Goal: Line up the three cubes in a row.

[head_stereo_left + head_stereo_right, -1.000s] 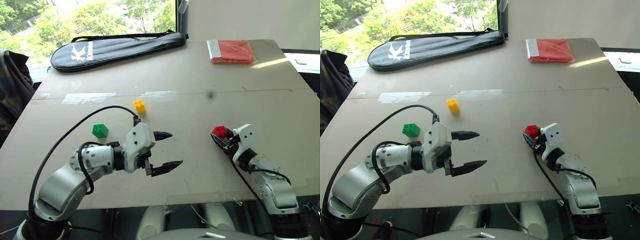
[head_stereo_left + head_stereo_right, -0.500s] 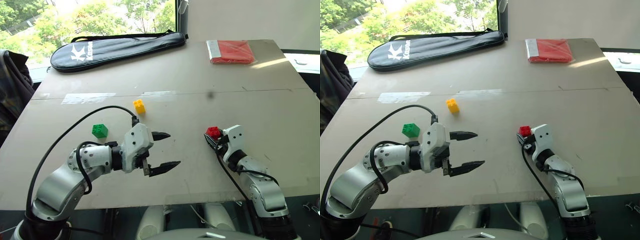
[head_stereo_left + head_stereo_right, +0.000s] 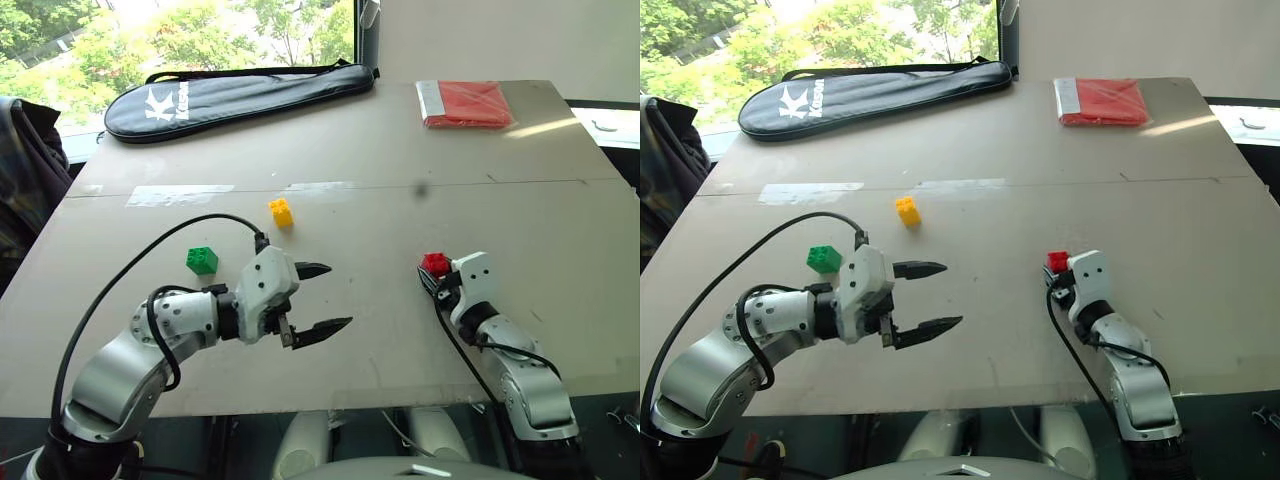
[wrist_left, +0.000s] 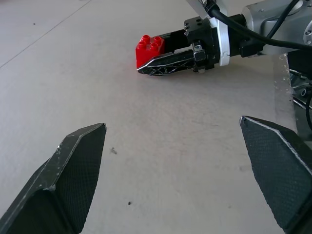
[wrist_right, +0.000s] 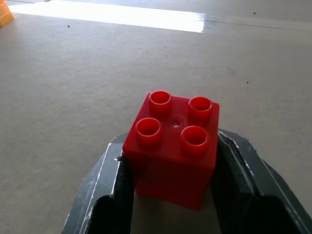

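The right gripper [image 3: 434, 272] pinches the red cube [image 5: 171, 148] between its two black fingers, low over the table [image 3: 520, 200], studs up. The left gripper [image 3: 318, 298] has its fingers spread wide with nothing between them. The green cube [image 3: 201, 260] sits on the table just beside the left arm. The yellow cube [image 3: 281, 212] sits a bit farther back, apart from the green one.

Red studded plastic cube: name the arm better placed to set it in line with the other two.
Right: its gripper already clamps the red studded plastic cube; the left gripper hangs open and empty.
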You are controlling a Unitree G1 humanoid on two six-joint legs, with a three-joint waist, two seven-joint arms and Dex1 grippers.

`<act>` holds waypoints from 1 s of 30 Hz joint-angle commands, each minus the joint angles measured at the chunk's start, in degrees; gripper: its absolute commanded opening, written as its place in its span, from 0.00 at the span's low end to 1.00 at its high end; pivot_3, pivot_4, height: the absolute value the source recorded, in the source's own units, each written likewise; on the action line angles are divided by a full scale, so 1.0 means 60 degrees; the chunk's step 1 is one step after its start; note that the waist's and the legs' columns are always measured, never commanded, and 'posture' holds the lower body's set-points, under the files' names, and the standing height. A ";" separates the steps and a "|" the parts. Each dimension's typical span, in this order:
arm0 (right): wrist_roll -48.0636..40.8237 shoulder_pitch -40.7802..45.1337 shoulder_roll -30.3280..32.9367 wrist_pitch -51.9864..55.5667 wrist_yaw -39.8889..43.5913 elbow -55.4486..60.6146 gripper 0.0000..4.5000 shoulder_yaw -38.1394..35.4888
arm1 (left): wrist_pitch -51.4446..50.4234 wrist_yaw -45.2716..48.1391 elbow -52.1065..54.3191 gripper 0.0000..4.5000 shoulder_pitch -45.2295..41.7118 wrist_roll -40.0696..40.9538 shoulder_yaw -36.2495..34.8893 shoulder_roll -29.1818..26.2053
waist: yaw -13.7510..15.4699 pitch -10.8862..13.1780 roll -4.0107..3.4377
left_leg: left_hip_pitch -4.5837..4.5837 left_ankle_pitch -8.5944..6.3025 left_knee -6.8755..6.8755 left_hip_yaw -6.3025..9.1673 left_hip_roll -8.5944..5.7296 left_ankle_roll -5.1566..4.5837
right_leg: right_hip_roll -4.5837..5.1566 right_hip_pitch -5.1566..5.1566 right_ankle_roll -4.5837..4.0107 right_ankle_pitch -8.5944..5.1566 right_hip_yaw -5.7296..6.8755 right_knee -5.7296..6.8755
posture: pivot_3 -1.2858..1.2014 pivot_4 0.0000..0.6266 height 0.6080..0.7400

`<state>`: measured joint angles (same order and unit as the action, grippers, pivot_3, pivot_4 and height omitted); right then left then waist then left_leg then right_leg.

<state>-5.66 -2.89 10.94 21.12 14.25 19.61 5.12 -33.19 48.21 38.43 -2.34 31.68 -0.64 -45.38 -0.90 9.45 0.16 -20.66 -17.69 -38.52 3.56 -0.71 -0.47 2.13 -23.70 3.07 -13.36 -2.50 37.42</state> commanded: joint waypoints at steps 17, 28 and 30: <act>-0.1311 -0.0299 0.0955 -0.0635 0.1667 0.0559 0.99 -0.1000 | 0.0847 -0.0526 -0.0136 1.00 0.0754 -0.0401 -0.0567 0.0489 | -0.0007 0.0000 0.0006 | -0.0003 -0.0004 0.0000 0.0000 0.0002 -0.0007 | 0.0001 0.0000 0.0001 0.0000 0.0000 -0.0006 | 0.52 0.24 1.00; -0.5102 0.0373 0.3346 -0.0912 0.6649 0.0762 0.99 -0.2254 | 0.2153 -0.4387 -0.0836 1.00 0.2123 -0.2820 -0.1720 0.3043 | 0.0015 0.0001 0.0019 | 0.0009 -0.0007 -0.0003 0.0003 0.0012 -0.0013 | -0.0002 0.0019 0.0001 0.0002 0.0005 -0.0002 | 0.52 0.24 1.00; -0.5216 0.0415 0.3561 -0.1012 0.7135 0.0606 0.99 -0.2225 | 0.2138 -0.5016 -0.0876 1.00 0.2548 -0.3365 -0.1829 0.3338 | -0.0008 -0.0001 0.0027 | 0.0006 -0.0008 -0.0003 0.0008 0.0013 -0.0013 | -0.0001 0.0018 0.0001 0.0002 0.0008 -0.0006 | 0.52 0.24 1.00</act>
<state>-35.00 -0.77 31.42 16.74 53.52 22.52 -7.32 -21.44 21.98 32.61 11.29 14.83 -9.87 -25.98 -0.95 9.44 0.32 -20.61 -17.75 -38.53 3.54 -0.62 -0.56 2.14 -23.59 3.08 -13.35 -2.51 37.35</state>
